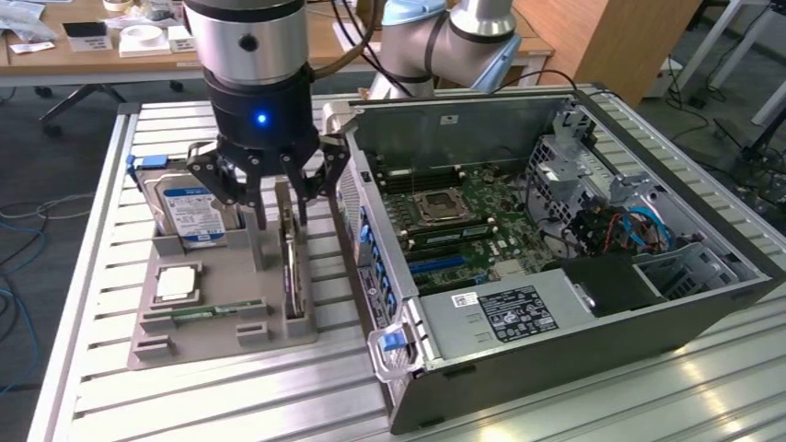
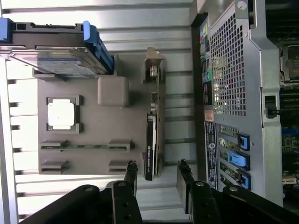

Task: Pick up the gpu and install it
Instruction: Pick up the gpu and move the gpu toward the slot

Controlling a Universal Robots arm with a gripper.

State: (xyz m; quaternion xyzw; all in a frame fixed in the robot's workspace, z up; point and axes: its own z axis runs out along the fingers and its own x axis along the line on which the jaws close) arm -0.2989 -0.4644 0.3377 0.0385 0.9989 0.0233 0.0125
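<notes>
One end effector (image 1: 276,198) hangs in the exterior view over the grey tray (image 1: 221,345). Its fingers are spread apart and there is nothing between them. The gpu (image 1: 291,267) stands on its thin edge in a slot of this tray, on the side of the tray nearest to the computer case (image 1: 590,304). The fingers are just above one end of the card; whether they touch it I cannot tell. The tray holds also a hard drive (image 1: 190,216) with a blue-white label, a square processor (image 1: 179,281) and a thin memory stick (image 1: 202,313). The tray lies on a ribbed metal desk (image 1: 184,405), just beside the open case.

In the wrist view the end effector (image 2: 157,167) is open and grips nothing. The black end of the gpu (image 2: 150,140) shows in the gap between the two fingers. The card sits in the tray (image 2: 135,126), between the processor (image 2: 61,115) and the case (image 2: 229,70). The hard drive (image 2: 60,65) is at a corner of the tray, and the memory stick (image 2: 84,146) lies beside the processor.
</notes>
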